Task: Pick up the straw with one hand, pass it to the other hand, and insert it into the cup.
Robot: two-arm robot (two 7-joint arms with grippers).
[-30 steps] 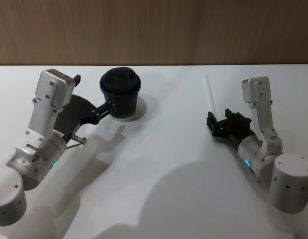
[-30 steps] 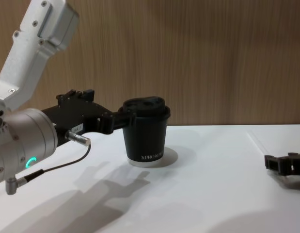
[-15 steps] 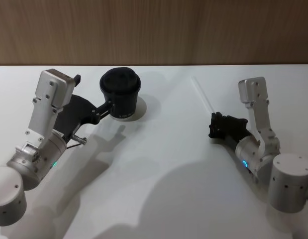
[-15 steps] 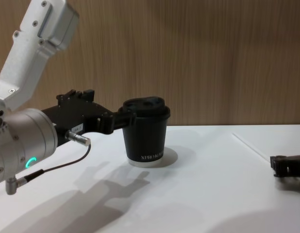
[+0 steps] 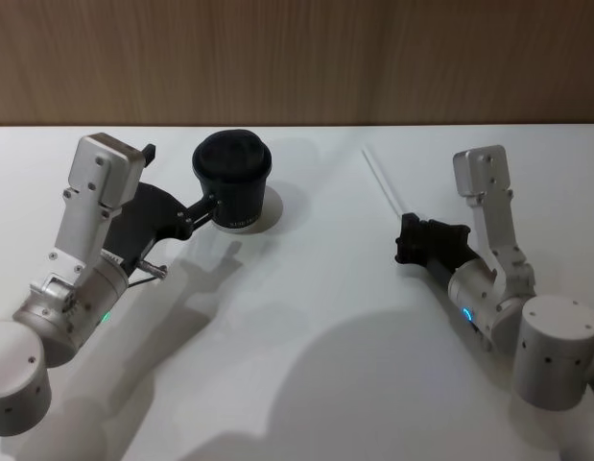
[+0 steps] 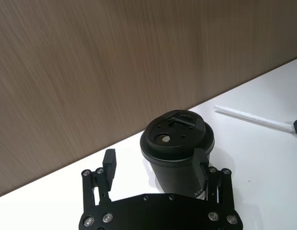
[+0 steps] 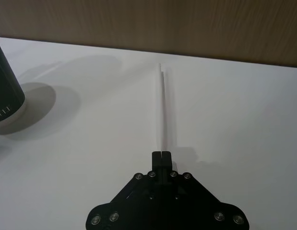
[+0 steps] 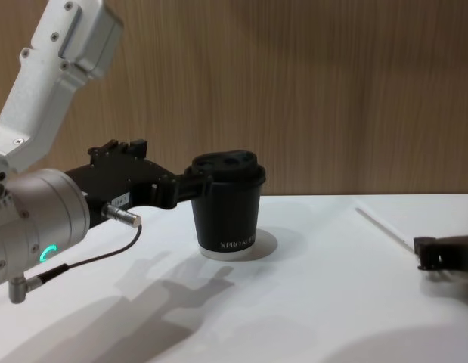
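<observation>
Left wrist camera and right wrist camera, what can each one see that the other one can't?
Left wrist view, not the right: the top of the cup, its lid with little holes, and the left gripper with fingers open. Right wrist view, not the left: most of the right gripper with fingers pinched shut on the end of the straw. Both: the straw, the cup's side, the white table and the wooden wall.
</observation>
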